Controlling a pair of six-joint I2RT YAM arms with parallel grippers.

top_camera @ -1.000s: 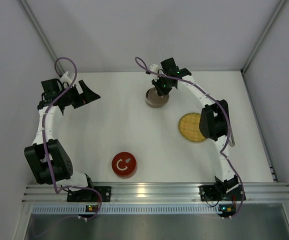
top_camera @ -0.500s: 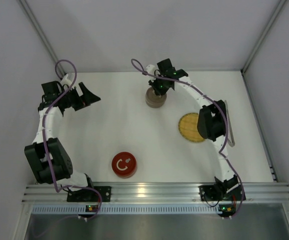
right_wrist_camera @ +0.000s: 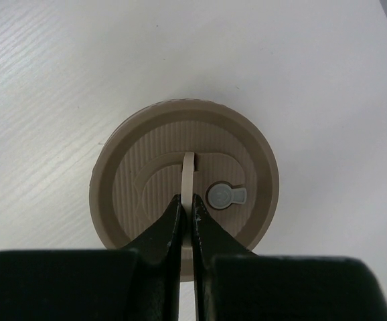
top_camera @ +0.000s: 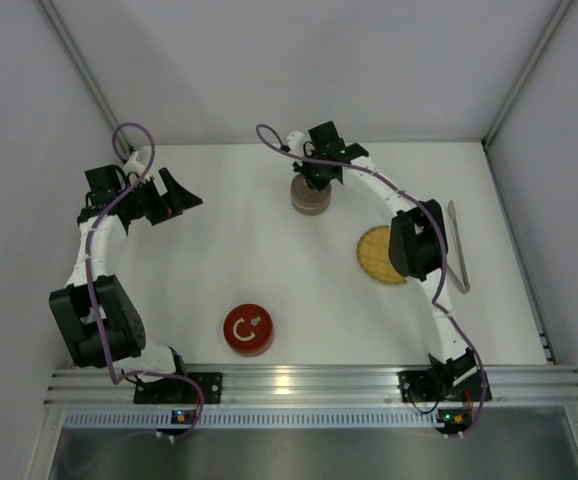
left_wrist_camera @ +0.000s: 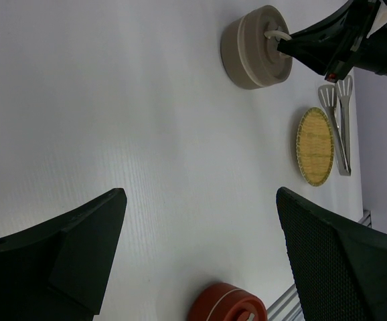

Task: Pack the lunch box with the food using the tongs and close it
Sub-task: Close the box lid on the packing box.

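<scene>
Right hand (right_wrist_camera: 187,200) is pinched shut on the thin upright loop handle (right_wrist_camera: 188,170) at the centre of the lid of the beige tin (right_wrist_camera: 146,180), fingers coming down from above. The grip is narrow because the handle is a slim strap, and it is centred, probably so the lid sits level. The beige tin sits at the rear middle of the tabletop (top_camera: 229,250) with its lid on. It is probably the lunch box, so the step in hand looks like closing it after packing. Left hand (left_wrist_camera: 197,200) is spread wide and holds nothing. It hangs over the rear left of the tabletop, well apart from everything, likely parked out of the way. The tongs (top_camera: 456,245) lie flat on the right side, just beside the yellow plate (left_wrist_camera: 315,147), not held, paddle ends toward the back. The right arm covers part of the plate in the top view. Food is not visible in any view, and what shows of the plate looks bare, so its location cannot be told. A red tin (top_camera: 248,329) sits closed near the front, between the two arm bases. Packing looks done, so the task is at a late stage. Risk: the strap could slip from the pinch, or the lid could sit askew on the tin.
</scene>
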